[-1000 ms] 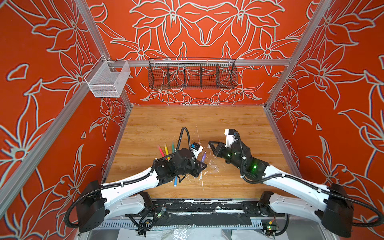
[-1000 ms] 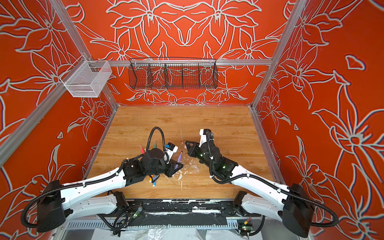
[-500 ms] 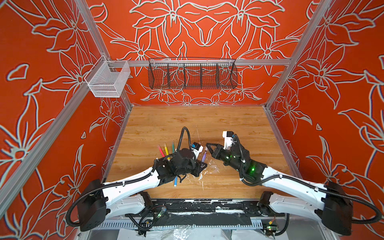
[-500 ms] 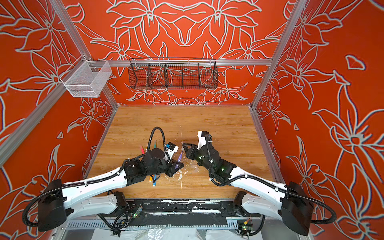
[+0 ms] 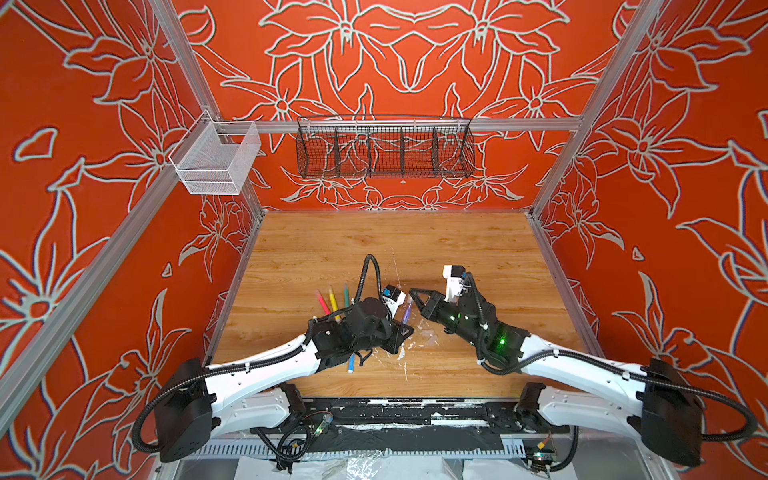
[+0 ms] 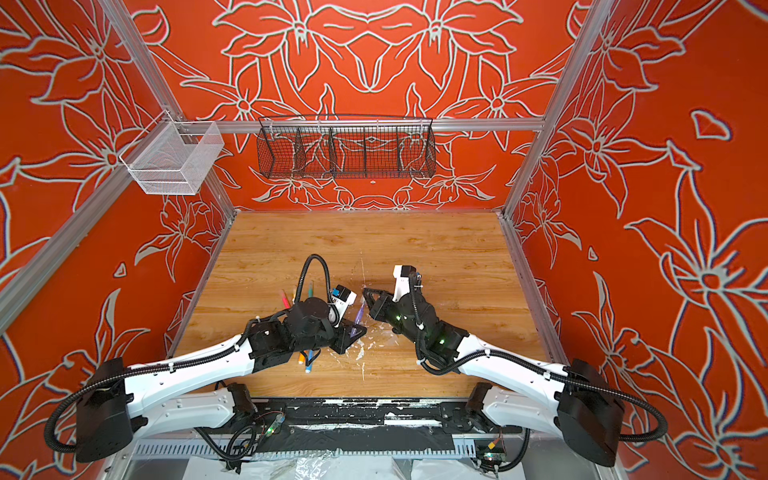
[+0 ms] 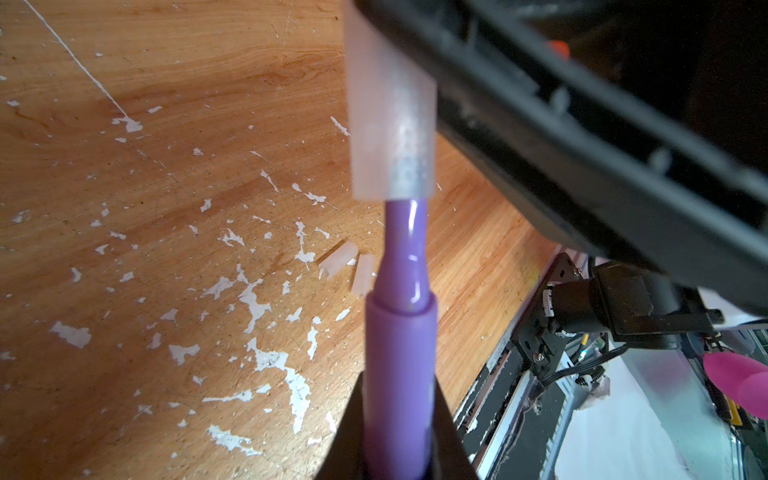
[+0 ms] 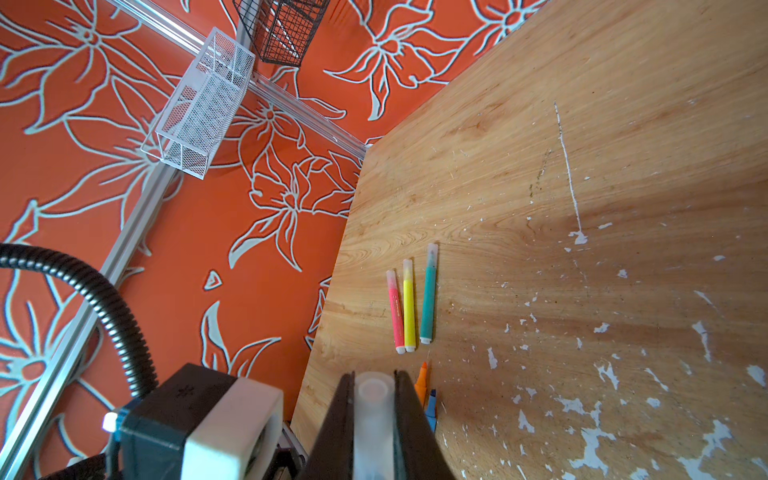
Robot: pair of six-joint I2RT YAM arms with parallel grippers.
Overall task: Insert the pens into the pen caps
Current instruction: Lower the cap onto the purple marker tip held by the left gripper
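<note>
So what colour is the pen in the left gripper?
The pen is purple, shown best in the left wrist view.

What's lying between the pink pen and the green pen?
The yellow pen lies between them, right beside the pink pen and a little apart from the green pen. The right wrist view shows it clearly.

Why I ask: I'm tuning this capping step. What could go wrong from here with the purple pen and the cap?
The purple pen, in the left gripper, enters the clear cap off-centre in the left wrist view; pushing could jam or bend the tip. The right gripper pinches the smooth cap by its sides, so it may slide back. Two loose caps on the table could get knocked.
</note>
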